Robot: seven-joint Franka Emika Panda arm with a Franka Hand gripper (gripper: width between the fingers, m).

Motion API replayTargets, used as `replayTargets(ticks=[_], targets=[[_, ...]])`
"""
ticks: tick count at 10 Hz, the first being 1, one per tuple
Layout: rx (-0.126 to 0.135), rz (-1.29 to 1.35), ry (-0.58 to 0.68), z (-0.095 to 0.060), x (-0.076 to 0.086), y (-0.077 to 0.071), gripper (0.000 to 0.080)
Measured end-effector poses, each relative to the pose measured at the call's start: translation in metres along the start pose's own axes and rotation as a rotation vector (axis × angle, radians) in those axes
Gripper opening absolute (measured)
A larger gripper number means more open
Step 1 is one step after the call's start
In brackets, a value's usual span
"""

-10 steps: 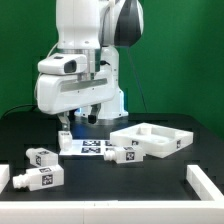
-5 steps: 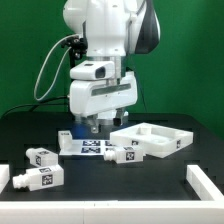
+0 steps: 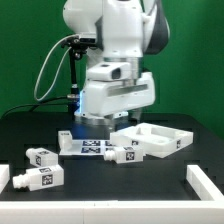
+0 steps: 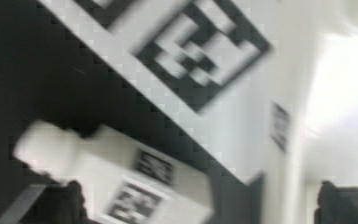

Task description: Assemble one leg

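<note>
i count four legs on the black table (image 3: 170,172), all lying on their sides, none of them held. the first leg (image 3: 42,157) and the second leg (image 3: 35,179) lie near each other toward the exterior view's left, the second nearer the camera. the third leg (image 3: 125,154) lies well apart from those two, at the end of the marker board (image 3: 88,147) on the exterior view's right, just in front of the one rimmed panel (image 3: 165,145).

two more white pieces sit at the table's edges, one at the exterior view's left (image 3: 3,178) and one at its right (image 3: 205,183). both are cut off by the frame.

my one arm (image 3: 115,85) stands behind the marker board. my gripper (image 3: 88,122) hangs low there, mostly in plain light.

the wrist view is blurred. it shows two tags of the marker board (image 4: 176,50), one of them cut off, and one leg in close view (image 4: 96,170) beside the board's edge, with two tags on it. i cannot tell which of the four legs this is. two dark shapes at opposite corners look like my fingers (image 4: 43,205). they stand far apart, so my jaws are spread and grip nothing.
</note>
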State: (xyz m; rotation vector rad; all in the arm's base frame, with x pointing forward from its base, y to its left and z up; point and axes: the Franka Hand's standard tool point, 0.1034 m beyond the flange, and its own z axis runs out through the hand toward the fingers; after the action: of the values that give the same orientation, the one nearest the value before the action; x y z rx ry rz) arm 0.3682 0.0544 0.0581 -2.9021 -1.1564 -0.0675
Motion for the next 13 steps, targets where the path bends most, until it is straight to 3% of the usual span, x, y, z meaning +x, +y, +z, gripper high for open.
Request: replayTargets(ticks=[2, 4, 8, 10, 13], targets=[[-0.013, -0.009, 0.038, 0.018, 0.010, -0.013, 0.0649], [-0.016, -0.002, 0.054, 0.033, 0.008, -0.009, 0.0649], [-0.068, -0.002, 0.138, 0.035, 0.023, -0.006, 0.0649], [-0.061, -0.014, 0.122, 0.025, 0.029, -0.006, 0.0649], [-0.063, -0.015, 0.125, 0.026, 0.031, -0.005, 0.0649]])
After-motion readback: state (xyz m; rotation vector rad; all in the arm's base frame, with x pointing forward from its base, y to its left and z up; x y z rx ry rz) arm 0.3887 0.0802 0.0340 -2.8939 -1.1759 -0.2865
